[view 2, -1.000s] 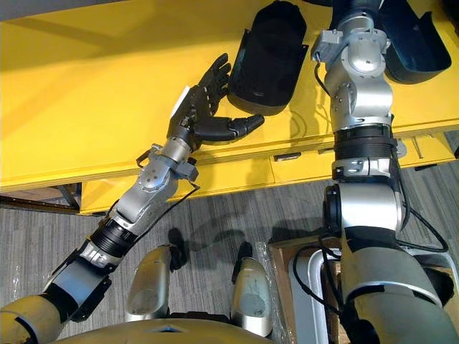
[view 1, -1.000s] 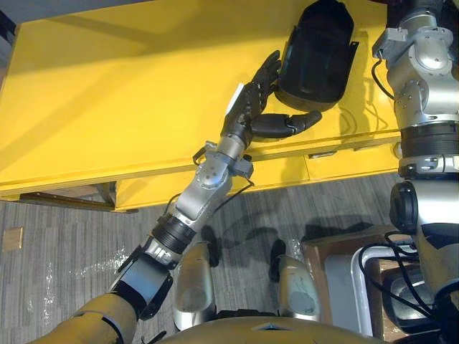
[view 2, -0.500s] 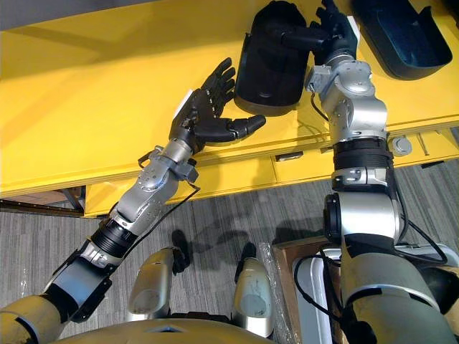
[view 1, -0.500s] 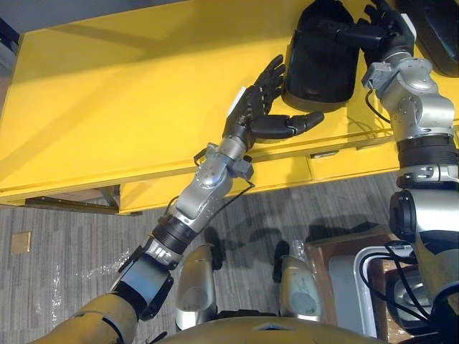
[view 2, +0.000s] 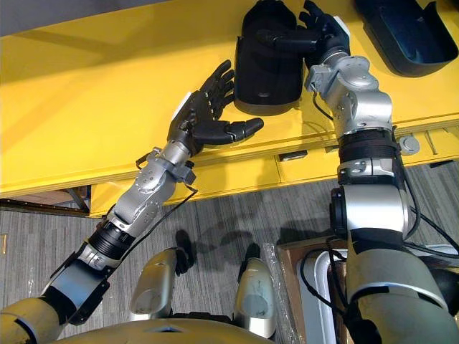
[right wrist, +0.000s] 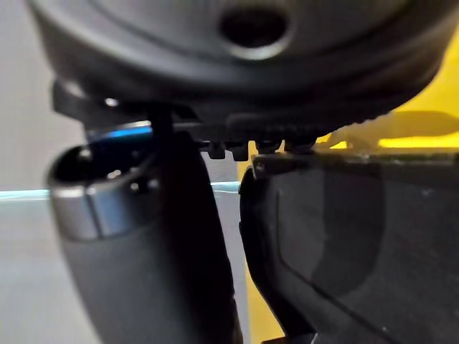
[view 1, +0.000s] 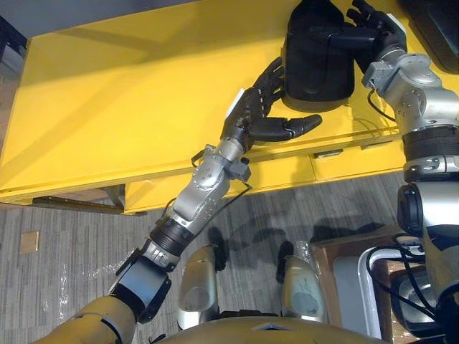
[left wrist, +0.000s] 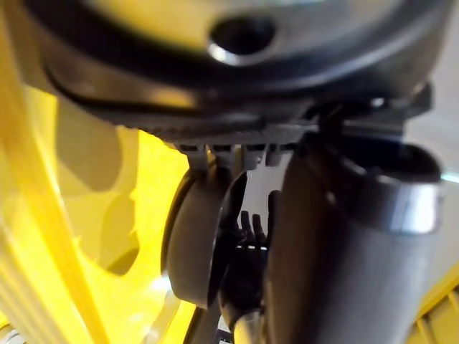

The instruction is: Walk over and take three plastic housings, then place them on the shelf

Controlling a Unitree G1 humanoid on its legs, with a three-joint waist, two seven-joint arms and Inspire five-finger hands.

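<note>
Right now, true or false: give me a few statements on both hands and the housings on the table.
1. The left hand is open, beside the black housing. True.
2. The right hand hangs below the table edge. False: it is up at the black housing's right side, fingers straight, thumb laid across it.
3. A second housing lies further right on the yellow table. True.
4. The left hand holds a housing. False: it holds nothing.

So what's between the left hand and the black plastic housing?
Nothing separates left hand and black plastic housing, right eye view.
</note>
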